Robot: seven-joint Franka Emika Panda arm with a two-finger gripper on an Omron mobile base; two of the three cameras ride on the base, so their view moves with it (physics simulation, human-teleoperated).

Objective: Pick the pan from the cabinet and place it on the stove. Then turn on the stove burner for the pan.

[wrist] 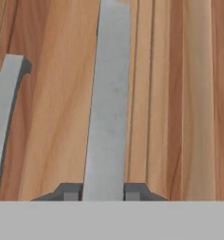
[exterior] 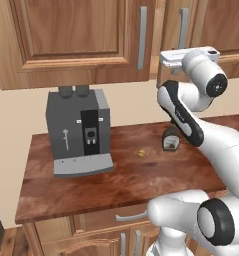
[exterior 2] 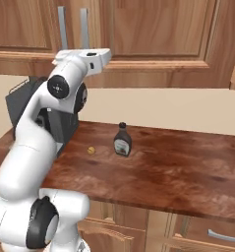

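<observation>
The cabinet hangs above the counter, its reddish-brown right door slightly open, the left one closed. My gripper is up at the right door, shut on that door's long grey bar handle, with one dark fingertip on each side of the bar. The same handle shows just above my hand in the left base view. The neighbouring door's handle stands to the left of it in the hand view. The pan is hidden. The stove is out of view.
A grey coffee machine stands at the left of the wooden counter. A dark sauce bottle and a small yellowish round thing sit near the counter's middle. Drawers with curved grey handles lie below.
</observation>
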